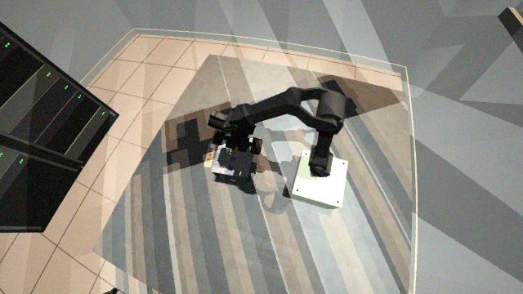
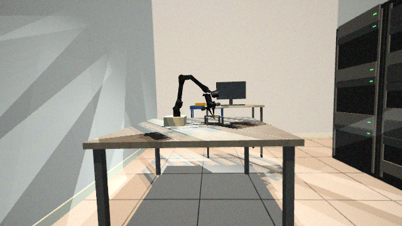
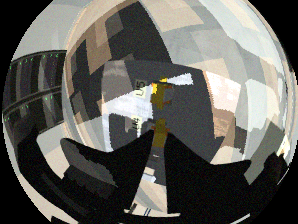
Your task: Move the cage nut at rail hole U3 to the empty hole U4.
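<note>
between the fingertips: the gripper pinches a yellowish cage nut
cage nut: near the u4 label; whether it is clipped in square, cannot tell
other nut: beside the u5 label, apart from the fingers
rail plate: dark, under both nuts
table: carries the rail and the arm's pale base
monitor: on a desk behind

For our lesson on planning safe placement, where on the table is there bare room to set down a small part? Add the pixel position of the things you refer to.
The widest bare patch of the table (image 1: 319, 249) lies between the white base block (image 1: 320, 189) and the table's near edge in the top view. It is crowded at the rail stand (image 1: 233, 178), under the end effector (image 1: 236, 149) (image 2: 213, 115) (image 3: 158, 135).
</note>
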Robot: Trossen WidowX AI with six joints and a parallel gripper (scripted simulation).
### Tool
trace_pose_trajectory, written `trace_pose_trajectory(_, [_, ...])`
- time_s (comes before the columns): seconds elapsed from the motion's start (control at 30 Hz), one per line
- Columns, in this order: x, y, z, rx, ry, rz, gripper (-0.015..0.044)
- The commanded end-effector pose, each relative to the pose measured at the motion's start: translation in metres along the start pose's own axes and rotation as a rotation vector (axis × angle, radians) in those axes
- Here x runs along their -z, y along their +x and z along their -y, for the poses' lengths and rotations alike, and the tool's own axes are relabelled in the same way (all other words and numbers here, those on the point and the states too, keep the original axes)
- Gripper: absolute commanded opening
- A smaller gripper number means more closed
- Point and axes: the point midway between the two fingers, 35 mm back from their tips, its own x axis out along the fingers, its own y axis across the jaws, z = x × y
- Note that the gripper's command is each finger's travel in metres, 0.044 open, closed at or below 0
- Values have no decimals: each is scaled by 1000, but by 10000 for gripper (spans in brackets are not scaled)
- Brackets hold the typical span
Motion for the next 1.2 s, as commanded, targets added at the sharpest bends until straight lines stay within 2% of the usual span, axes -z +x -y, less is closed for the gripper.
trace_pose_trajectory(0.0, [-1, -1, -2, 2, -2, 6, 36])
trace_pose_trajectory(1.17, [-1, 0, -4, 53, -1, 6, 36])
